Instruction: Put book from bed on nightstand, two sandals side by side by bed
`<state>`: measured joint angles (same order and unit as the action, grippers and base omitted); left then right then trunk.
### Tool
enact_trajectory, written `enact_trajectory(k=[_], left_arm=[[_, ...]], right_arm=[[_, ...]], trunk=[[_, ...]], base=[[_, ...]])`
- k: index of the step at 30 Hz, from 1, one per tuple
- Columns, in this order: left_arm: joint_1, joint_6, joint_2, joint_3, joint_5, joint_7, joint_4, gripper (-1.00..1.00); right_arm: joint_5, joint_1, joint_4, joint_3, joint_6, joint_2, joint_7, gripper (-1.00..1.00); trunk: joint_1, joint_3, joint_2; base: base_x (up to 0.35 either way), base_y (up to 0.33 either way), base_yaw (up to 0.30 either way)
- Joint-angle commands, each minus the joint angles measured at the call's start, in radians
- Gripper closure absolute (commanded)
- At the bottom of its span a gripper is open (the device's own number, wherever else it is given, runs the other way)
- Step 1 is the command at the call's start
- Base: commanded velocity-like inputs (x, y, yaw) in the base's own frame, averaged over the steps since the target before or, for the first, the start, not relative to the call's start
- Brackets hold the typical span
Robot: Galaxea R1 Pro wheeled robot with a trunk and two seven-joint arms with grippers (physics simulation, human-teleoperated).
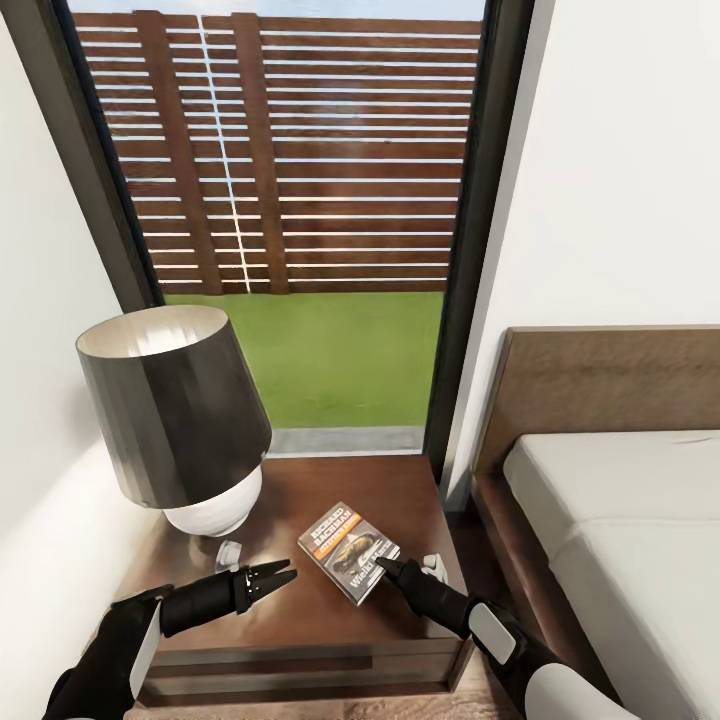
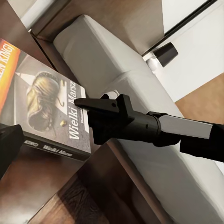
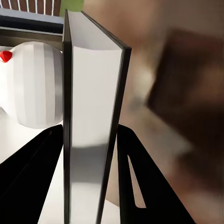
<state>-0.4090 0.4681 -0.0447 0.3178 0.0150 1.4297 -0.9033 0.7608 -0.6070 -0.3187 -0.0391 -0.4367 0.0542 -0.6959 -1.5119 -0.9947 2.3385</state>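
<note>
step: setting book down | right gripper (image 1: pixel 385 567) clamped on the book (image 1: pixel 345 548), flat over the nightstand (image 1: pixel 330 610) | left gripper (image 1: pixel 283 576) fingers apart, just beside | next, I'd judge: release, then find sandals

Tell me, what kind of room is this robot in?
Most likely a bedroom: there is a bed with a wooden headboard, and beside it a nightstand holding a lamp and a book.

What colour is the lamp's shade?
The lamp's shade is dark grey outside, pale inside; the head view shows it best.
</note>
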Motion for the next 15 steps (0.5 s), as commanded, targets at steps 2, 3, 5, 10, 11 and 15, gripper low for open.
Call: enact_trajectory(k=[2,3,5,10,11,15], left_arm=[[-0.001,0.011,0.0,0.001,0.002,0.005,0.0,-1.0],[-0.001,0.011,0.0,0.001,0.002,0.005,0.0,-1.0],[-0.001,0.011,0.0,0.001,0.001,0.005,0.0,-1.0],[-0.001,0.011,0.001,0.001,0.001,0.005,0.0,-1.0],[-0.001,0.011,0.0,0.001,0.002,0.005,0.0,-1.0],[-0.001,0.011,0.0,0.001,0.002,0.005,0.0,-1.0]], right_arm=[[0.011,0.0,0.0,-0.004,-0.007,0.0,0.001,1.0],[0.011,0.0,0.0,-0.004,-0.007,0.0,0.001,1.0],[0.011,0.0,0.0,-0.004,-0.007,0.0,0.001,1.0],[0.011,0.0,0.0,-0.004,-0.007,0.0,0.001,1.0],[0.011,0.0,-0.001,-0.004,-0.007,0.0,0.001,1.0],[0.011,0.0,0.0,-0.004,-0.007,0.0,0.001,1.0]], trunk=[[0.0,-0.001,0.0],[0.0,-0.001,0.0],[0.0,-0.001,0.0],[0.0,-0.001,0.0],[0.0,-0.001,0.0],[0.0,-0.001,0.0]], base=[[0.0,0.0,0.0],[0.0,0.0,0.0],[0.0,0.0,0.0],[0.0,0.0,0.0],[0.0,0.0,0.0],[0.0,0.0,0.0]])
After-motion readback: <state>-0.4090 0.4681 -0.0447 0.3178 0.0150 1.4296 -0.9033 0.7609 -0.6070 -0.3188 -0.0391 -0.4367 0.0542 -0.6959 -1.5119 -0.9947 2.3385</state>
